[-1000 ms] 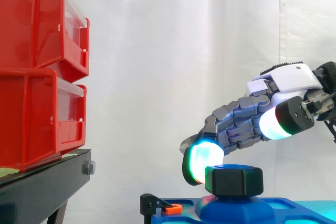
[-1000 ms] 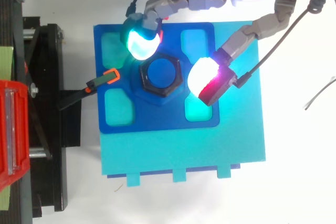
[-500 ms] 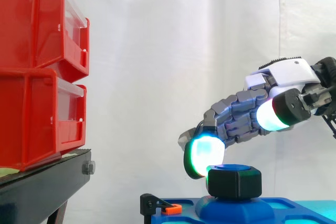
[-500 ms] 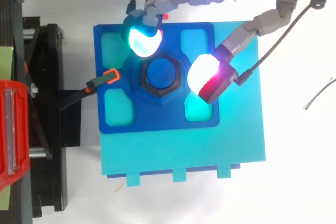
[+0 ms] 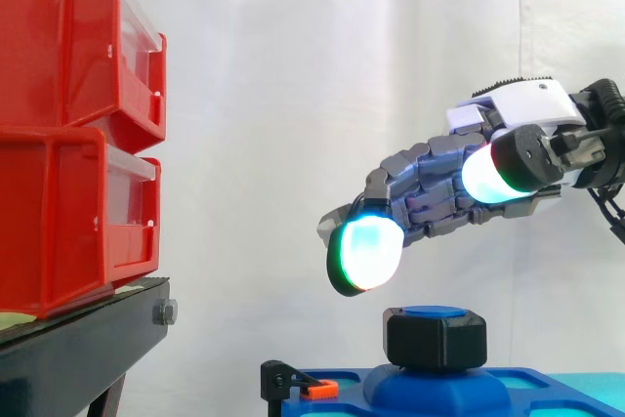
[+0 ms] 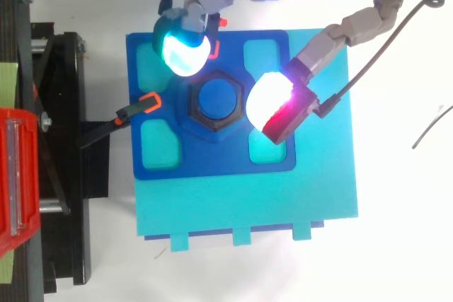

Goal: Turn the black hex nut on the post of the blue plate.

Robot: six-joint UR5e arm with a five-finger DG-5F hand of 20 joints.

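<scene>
Hovers clear above nut [image 5: 436,337] with hand [image 5: 459,197], fingers [image 6: 184,51] spread wide, gripping nothing. Leaves nut seated on post [image 6: 218,97] mid blue plate [image 6: 212,164]. Straddles nut from both sides, likely to close on opposite flats for turning.

hand [image 5: 439,187] at right of side view, angled down-left. fingers [image 5: 366,253] loosely bent, spread wide from thumb [image 6: 333,37], gripping nothing. tips glow cyan-white.

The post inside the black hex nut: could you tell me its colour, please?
Blue, like the plate; the top view shows the post best.
</scene>
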